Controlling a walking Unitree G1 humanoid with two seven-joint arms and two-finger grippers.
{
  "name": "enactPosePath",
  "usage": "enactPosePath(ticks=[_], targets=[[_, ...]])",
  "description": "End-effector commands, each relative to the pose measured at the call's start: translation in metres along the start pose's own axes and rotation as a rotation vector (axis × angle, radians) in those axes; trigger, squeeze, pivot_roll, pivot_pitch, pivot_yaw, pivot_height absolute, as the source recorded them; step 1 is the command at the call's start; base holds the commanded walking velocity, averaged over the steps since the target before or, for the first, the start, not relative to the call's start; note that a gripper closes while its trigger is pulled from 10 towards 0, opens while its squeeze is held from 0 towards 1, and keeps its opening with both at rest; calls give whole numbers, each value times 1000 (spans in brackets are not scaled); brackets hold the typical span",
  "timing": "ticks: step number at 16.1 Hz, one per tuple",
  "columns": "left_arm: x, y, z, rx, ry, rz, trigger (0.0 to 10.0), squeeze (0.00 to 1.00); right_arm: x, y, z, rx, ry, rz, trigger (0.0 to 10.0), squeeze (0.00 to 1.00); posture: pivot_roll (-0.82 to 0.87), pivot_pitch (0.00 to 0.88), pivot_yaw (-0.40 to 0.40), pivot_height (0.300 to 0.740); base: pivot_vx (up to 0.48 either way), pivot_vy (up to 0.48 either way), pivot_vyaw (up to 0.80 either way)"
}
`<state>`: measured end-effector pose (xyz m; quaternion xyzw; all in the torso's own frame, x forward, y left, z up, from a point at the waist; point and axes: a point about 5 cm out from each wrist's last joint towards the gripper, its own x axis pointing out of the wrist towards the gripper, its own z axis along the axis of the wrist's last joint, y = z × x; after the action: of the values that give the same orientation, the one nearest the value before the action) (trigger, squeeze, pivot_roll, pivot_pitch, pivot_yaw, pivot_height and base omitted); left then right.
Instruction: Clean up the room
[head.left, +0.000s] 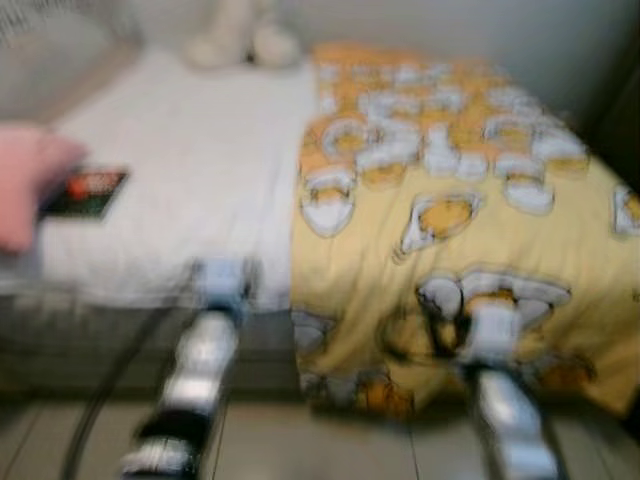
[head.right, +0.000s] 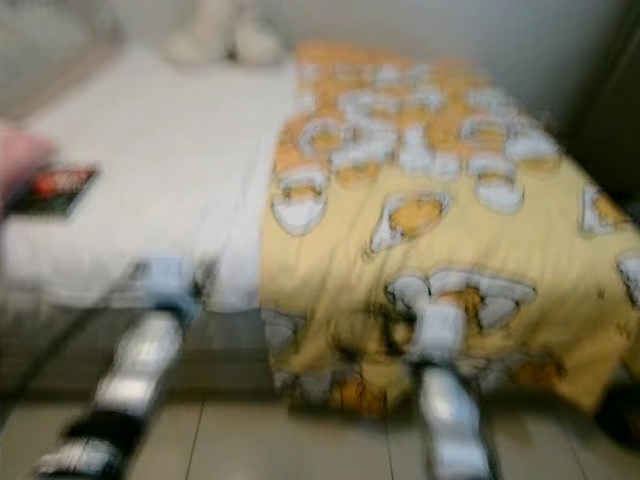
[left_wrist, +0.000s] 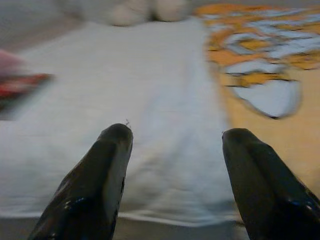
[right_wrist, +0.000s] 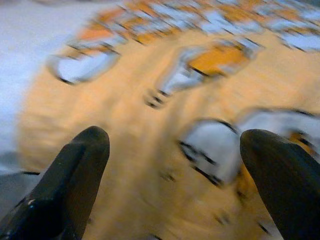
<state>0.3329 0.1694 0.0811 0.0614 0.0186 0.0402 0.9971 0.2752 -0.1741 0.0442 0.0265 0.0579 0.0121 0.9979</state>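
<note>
Blurred by camera motion, a bed (head.left: 170, 170) with a white sheet stands before the robot on a tiled floor (head.left: 330, 440). A yellow blanket (head.left: 450, 250) printed with white and orange cartoon figures covers the bed's right half and hangs over its front edge. A pale plush toy (head.left: 240, 35) sits at the far edge of the sheet. Near the bed's left edge lies a flat dark packet with red print (head.left: 88, 192), with something pink (head.left: 25, 185) just beside it. The left gripper (left_wrist: 172, 150) is held over the sheet's front edge, fingers spread wide and empty, the packet well off to its left. The right gripper (right_wrist: 175, 160) is over the blanket, likewise spread wide and holding nothing.
</note>
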Motion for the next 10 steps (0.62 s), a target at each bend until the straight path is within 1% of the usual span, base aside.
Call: enactPosePath(ticks=[1,3,4,6,7,8,9,10], targets=[[1,-14,4,-10,-6,-24,10000,1000,0,-10,7,-25,-30,-25,10000,1000,69,0,8,740,0,-461,600],[1,-17,3,0,-3,-29,10000,1000,5,-11,10,-23,-42,-25,10000,1000,65,0,9,740,0,-456,597],[0,-19,3,10,-3,-33,10000,0,7,-13,12,-23,-49,-28,10000,1000,64,0,11,740,0,0,600],[-2,-19,-1,11,12,-40,10000,0,4,-14,12,-14,-55,-32,10000,1000,60,0,18,740,0,0,600],[-7,-22,0,17,-7,-88,10000,0,-2,-18,10,-1,-59,-51,10000,1000,54,0,21,740,0,0,600],[-13,-22,1,59,-38,-130,10000,0,-9,-21,9,8,-66,-72,10000,1000,43,0,31,740,0,0,600],[-16,-23,2,24,-51,-153,10000,0,-15,-20,6,-4,-66,-65,10000,1000,27,0,43,740,0,0,600],[-16,-23,3,16,-59,-157,10000,0,-16,-19,5,-11,-64,-58,10000,1000,25,0,45,740,0,0,600]])
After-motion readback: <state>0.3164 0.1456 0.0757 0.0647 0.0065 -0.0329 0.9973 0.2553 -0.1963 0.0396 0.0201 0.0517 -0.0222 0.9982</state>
